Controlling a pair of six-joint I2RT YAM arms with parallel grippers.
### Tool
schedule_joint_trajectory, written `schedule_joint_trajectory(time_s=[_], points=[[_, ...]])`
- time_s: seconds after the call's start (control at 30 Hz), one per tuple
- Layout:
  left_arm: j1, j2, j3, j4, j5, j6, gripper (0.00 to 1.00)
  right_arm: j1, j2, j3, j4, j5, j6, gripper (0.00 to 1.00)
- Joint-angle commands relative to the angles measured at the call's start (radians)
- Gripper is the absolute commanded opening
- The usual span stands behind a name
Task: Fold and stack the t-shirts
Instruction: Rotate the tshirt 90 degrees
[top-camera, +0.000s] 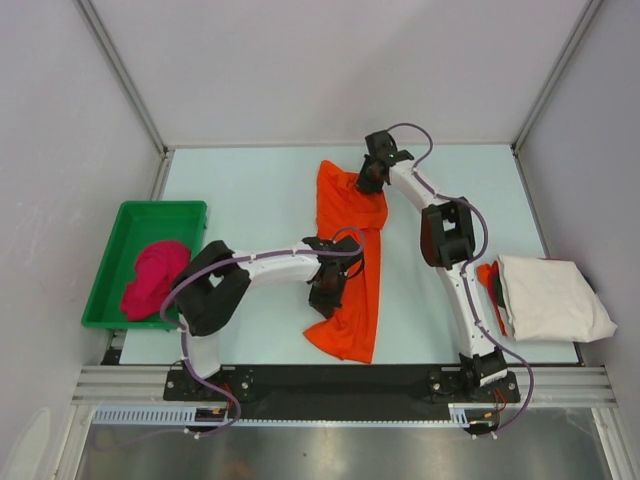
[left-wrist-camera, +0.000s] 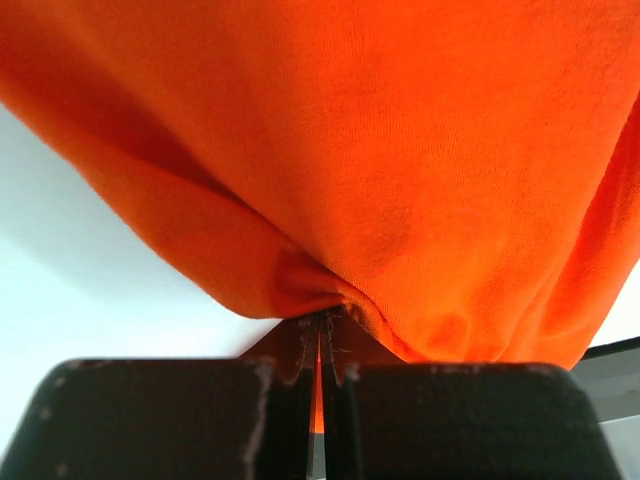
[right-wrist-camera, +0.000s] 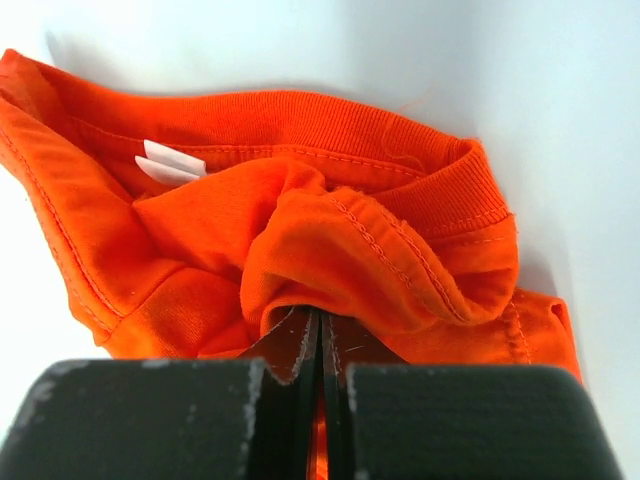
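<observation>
The orange t-shirt (top-camera: 352, 262) lies lengthwise at bench (top-camera: 250, 190) centre. The left jaws are clamped on its left edge; the right jaws are clamped at its far collar. The white collar label (right-wrist-camera: 170, 158) shows no legible writing.

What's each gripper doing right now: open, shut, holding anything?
Left gripper: shut, pinching a fold of the orange t-shirt.
Right gripper: shut on the same shirt, near its collar.
</observation>
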Motion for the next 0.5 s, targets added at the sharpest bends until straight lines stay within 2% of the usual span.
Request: schedule_joint_trajectory(time_s=[0.0,0.1,0.17,0.23,0.27,0.3,0.33,0.37,0.43,0.47], points=[[-0.015,0.004,0.012,0.038,0.017,-0.046,0.0,0.007,0.018,-0.019,-0.038,-0.022,-0.046,0.0],[-0.015,-0.062,-0.001,0.02,-0.079,-0.063,0.0,-0.006,-0.118,-0.18,0.065,0.043,-0.047,0.0],[-0.014,-0.139,0.008,-0.025,-0.201,-0.068,0.04,-0.019,-0.244,-0.276,0.126,0.125,-0.047,0.0],[-0.009,-0.199,0.028,-0.054,-0.286,-0.074,0.13,-0.023,-0.325,-0.319,0.154,0.194,-0.063,0.14],[-0.002,-0.257,0.032,-0.075,-0.361,-0.077,0.16,-0.022,-0.362,-0.355,0.174,0.213,-0.07,0.29],[0.004,-0.292,0.035,-0.08,-0.391,-0.081,0.22,-0.017,-0.433,-0.37,0.182,0.228,-0.081,0.36],[0.008,-0.326,0.035,-0.082,-0.414,-0.086,0.34,-0.013,-0.465,-0.384,0.18,0.265,-0.104,0.44],[0.015,-0.354,0.035,-0.079,-0.464,-0.088,0.39,-0.006,-0.491,-0.395,0.179,0.274,-0.118,0.55],[0.021,-0.432,0.032,-0.067,-0.501,-0.077,0.51,0.012,-0.573,-0.427,0.156,0.302,-0.138,0.62],[0.029,-0.455,0.029,-0.039,-0.518,-0.068,0.54,0.017,-0.605,-0.447,0.156,0.302,-0.149,0.63]])
